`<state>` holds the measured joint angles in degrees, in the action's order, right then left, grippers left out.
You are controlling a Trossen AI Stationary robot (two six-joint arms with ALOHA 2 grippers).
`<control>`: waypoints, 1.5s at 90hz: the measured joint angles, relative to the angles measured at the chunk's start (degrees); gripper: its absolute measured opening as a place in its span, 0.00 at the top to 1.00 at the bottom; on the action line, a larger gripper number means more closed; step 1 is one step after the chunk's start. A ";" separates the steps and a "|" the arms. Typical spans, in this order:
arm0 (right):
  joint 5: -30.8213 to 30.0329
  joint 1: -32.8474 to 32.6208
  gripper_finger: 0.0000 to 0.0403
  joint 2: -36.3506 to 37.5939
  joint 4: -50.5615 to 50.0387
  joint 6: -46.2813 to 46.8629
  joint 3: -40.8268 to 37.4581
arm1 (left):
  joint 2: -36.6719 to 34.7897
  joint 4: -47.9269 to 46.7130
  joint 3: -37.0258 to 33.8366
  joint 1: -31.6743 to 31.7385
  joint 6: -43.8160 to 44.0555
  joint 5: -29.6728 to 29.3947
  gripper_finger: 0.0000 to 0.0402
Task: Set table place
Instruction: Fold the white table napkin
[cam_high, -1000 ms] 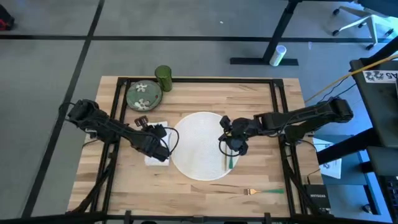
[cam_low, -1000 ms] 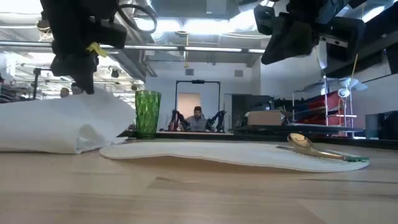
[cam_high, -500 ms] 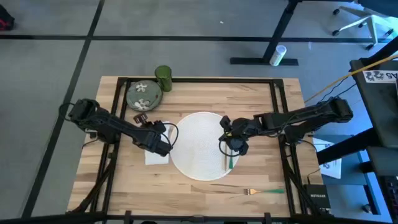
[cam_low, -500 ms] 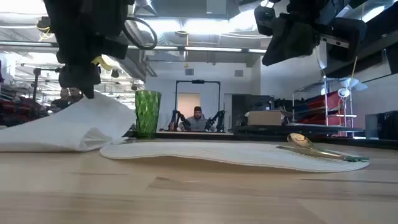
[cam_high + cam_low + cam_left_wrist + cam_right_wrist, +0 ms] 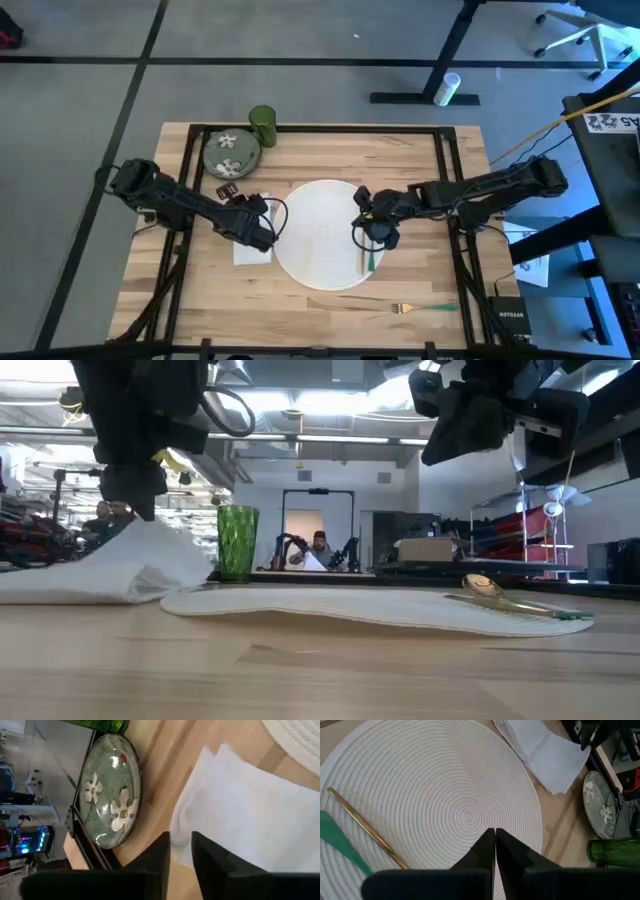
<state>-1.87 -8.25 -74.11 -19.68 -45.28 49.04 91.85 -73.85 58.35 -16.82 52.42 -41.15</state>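
1. Our left gripper [image 5: 256, 233] is open and empty over the white napkin [image 5: 250, 248] on the desk [image 5: 420, 160], left of the round placemat [image 5: 320, 232].
2. Our right gripper [image 5: 372, 234], fingers together and empty, hovers over the placemat's right side.
3. Risk: napkin slips or bunches.

Left gripper [image 5: 257, 237] barely moved since 1 s ago, but the white napkin's raised fold now sits lower and flatter in the low view.
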 joint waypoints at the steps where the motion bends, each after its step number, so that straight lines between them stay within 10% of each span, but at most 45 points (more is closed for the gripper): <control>1: 0.00 0.00 1.00 0.00 0.00 0.00 0.00 | 0.00 -0.03 0.00 0.00 0.00 0.00 0.81; 25: 0.00 0.00 1.00 0.00 0.00 0.00 0.00 | 0.00 -0.50 0.00 0.00 -0.33 0.13 0.73; 61: 0.02 0.00 1.00 0.00 -1.44 1.14 0.00 | 0.00 14.95 0.04 -6.55 -4.56 16.16 0.99; 135: 0.02 -0.02 1.00 0.00 -1.51 1.67 0.00 | -0.15 32.95 -12.81 -18.17 1.00 24.08 1.00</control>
<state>-1.85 -8.27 -74.11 -21.19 -43.60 49.04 91.70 -40.90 45.54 -34.99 53.42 -17.06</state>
